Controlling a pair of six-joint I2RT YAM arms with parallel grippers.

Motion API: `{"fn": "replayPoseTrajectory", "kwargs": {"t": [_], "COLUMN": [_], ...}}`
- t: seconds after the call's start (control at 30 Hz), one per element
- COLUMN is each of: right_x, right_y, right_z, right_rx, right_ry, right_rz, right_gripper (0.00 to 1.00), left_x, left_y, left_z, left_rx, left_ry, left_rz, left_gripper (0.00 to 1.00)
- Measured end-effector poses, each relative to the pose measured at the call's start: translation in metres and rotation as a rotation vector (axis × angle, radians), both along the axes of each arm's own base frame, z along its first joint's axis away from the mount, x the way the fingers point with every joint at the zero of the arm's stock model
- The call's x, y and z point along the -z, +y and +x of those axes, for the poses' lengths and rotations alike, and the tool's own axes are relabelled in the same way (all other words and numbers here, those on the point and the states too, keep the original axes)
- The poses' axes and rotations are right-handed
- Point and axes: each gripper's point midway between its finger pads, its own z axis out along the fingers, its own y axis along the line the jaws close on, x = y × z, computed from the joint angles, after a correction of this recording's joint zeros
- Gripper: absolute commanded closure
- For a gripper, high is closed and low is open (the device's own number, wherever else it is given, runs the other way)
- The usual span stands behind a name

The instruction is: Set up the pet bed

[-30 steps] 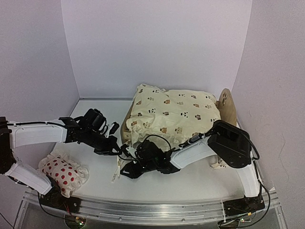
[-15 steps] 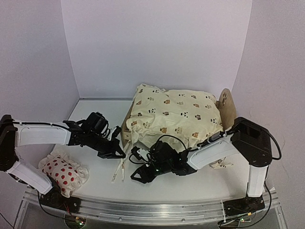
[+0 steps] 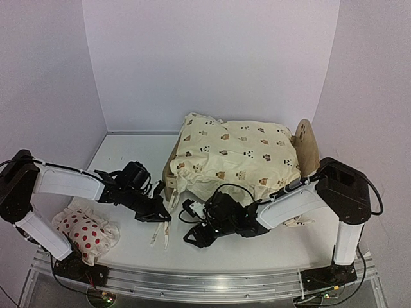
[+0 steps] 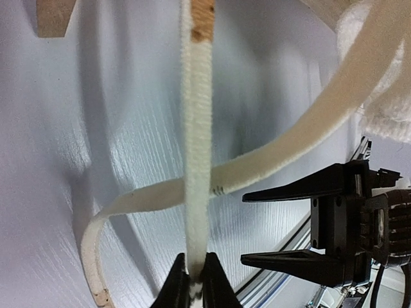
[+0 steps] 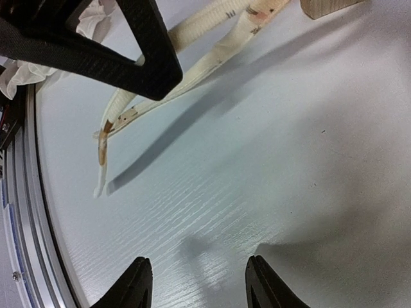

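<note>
Only the left wrist view shows the left claw (image 4: 192,290) pinching a cushion tie (image 4: 198,128). The right claw (image 5: 196,277) gapes beside the pet bed (image 3: 309,147).

Cushion (image 3: 237,157) lies on the pet bed (image 3: 309,149) (ties (image 3: 155,236) trailing forward); pillow (image 3: 83,230) left.

Centre front: left gripper (image 3: 162,217) and right gripper (image 3: 192,239) crowd loose ties (image 3: 159,234); narrow gap.
Lower left: spotted pillow (image 3: 85,232) blocks.
Centre right: pet bed (image 3: 308,151) under cushion (image 3: 237,154) blocks.
Upper left: bare table (image 3: 122,154), open passage.
</note>
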Motion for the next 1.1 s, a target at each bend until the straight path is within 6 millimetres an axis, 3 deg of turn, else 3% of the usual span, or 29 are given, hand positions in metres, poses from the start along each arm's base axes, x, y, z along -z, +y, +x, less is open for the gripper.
{"fn": "replayPoseTrajectory", "kwargs": {"t": [0.17,0.4,0.7,1.1], "right_x": [0.001,0.001,-0.002,-0.001], "right_y": [-0.002,-0.002,0.000,0.000], "right_z": [0.002,0.003,0.004,0.004], "right_rx": [0.008,0.009,0.006,-0.003], "right_ry": [-0.013,-0.021,-0.023,-0.034], "right_rz": [-0.009,-0.014,-0.008,-0.012], "right_gripper": [0.49,0.49,0.48,0.48], "left_x": [0.006,0.018,0.001,0.030], "left_y": [0.000,0.015,0.034,0.055], "left_z": [-0.004,-0.011,-0.013,-0.049], "left_rx": [0.005,0.010,0.007,0.081], "left_ry": [0.010,0.019,-0.053,-0.010], "left_rz": [0.022,0.113,0.246,0.466], "left_gripper": [0.64,0.54,0.62,0.64]}}
